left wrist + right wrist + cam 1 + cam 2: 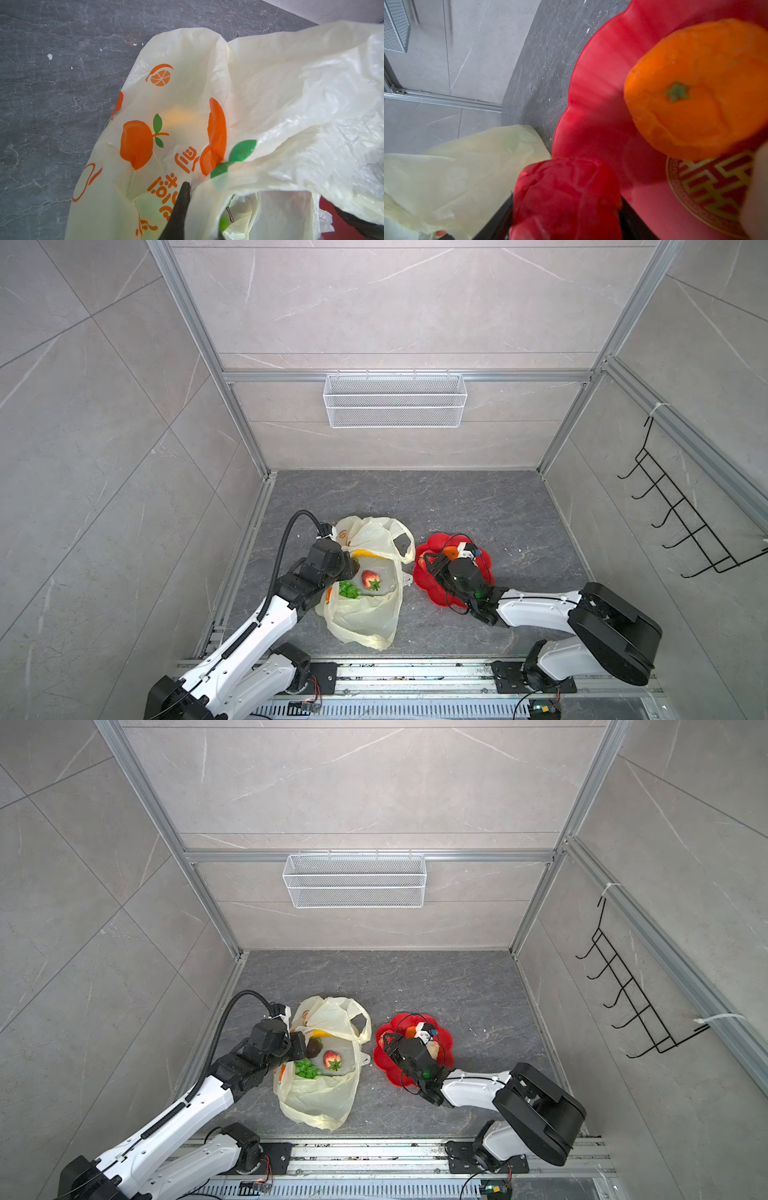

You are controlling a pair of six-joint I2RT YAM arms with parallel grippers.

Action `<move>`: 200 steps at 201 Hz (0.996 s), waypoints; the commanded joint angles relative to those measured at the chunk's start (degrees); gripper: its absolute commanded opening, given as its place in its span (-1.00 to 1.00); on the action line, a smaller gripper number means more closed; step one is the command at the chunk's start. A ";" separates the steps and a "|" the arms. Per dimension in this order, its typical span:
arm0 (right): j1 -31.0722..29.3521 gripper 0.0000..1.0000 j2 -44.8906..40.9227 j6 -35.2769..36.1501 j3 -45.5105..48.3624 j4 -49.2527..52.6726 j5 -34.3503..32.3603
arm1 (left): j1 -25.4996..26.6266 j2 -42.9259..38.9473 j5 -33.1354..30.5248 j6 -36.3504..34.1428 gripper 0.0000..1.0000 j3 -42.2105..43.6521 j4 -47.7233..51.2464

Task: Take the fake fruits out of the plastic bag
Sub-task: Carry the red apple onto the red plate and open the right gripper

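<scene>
- Step in hand: setting one fruit down on the red plate (pixel 436 540), which lies on the bench just beside the plastic bag (pixel 365 622), on the right arm's side.
- Over the plate edge nearest the bag hangs the right gripper (pixel 429 564), jaws half wide around a red fruit (pixel 566 197). The close view is blurred, so I only think the fruit is held.
- On the plate an orange (pixel 695 89) already lies.
- At the bag's rim the left gripper (pixel 353 568) is closed tight on the film and holds the mouth open.
- Inside the bag lie a strawberry (pixel 370 580), green grapes (pixel 348 591), a banana (pixel 365 553) and a dark fruit (pixel 316 1048).
- Next move, as I judge: open the jaws, lift clear, then reach into the bag mouth for the strawberry, while the left grip does not let go.
</scene>
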State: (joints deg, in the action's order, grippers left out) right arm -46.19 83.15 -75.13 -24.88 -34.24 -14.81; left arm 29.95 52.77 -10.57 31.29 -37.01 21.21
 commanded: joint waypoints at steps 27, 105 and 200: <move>0.14 0.16 4.79 -3.43 2.14 -9.96 -1.53 | -0.29 -1.43 -1.08 0.35 -0.80 0.75 -0.40; 0.23 0.46 4.14 -3.45 3.09 -4.52 -2.86 | -0.25 -2.45 -1.47 0.36 -0.80 1.68 -0.64; 0.93 0.70 2.08 -2.35 2.98 1.60 -1.63 | -0.26 -3.34 -2.40 -0.10 -0.79 1.52 -0.14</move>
State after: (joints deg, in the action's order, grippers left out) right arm -45.58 87.11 -78.50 -22.44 -35.88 -16.27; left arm 29.95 50.17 -11.92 31.29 -35.55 21.30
